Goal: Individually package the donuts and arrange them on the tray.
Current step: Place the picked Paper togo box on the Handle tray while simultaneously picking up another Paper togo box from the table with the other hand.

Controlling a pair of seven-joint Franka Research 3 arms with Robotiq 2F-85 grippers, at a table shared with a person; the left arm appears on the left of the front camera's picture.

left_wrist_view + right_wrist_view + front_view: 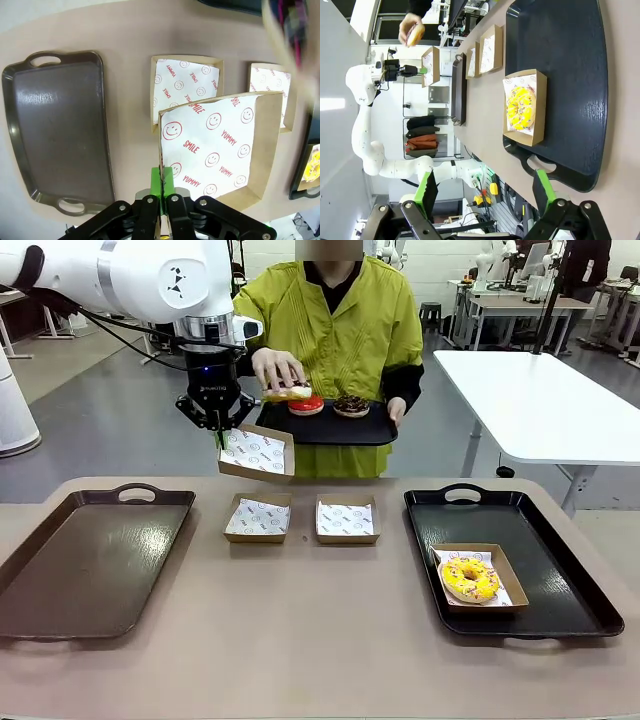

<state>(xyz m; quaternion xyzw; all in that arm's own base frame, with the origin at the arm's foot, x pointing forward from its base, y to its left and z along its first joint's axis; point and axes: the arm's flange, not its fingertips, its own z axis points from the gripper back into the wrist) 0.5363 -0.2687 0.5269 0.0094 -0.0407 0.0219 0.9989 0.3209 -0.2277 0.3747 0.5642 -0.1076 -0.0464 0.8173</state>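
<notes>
Pinching just one rim of the box [257,452], my left gripper [219,435] could let it tip under the donut [288,393]; right gripper [485,181] spread.

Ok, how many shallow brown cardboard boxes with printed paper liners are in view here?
4. One box is held off the table, pinched by the left gripper; two sit side by side mid-table; one lies on the right-hand black tray, holding the yellow-iced donut. None look hidden.

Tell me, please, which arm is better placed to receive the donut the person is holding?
Left. The left end effector is shut on a lined box raised close beneath the person's hand and donut; the right end effector hangs open by the tray.
</notes>
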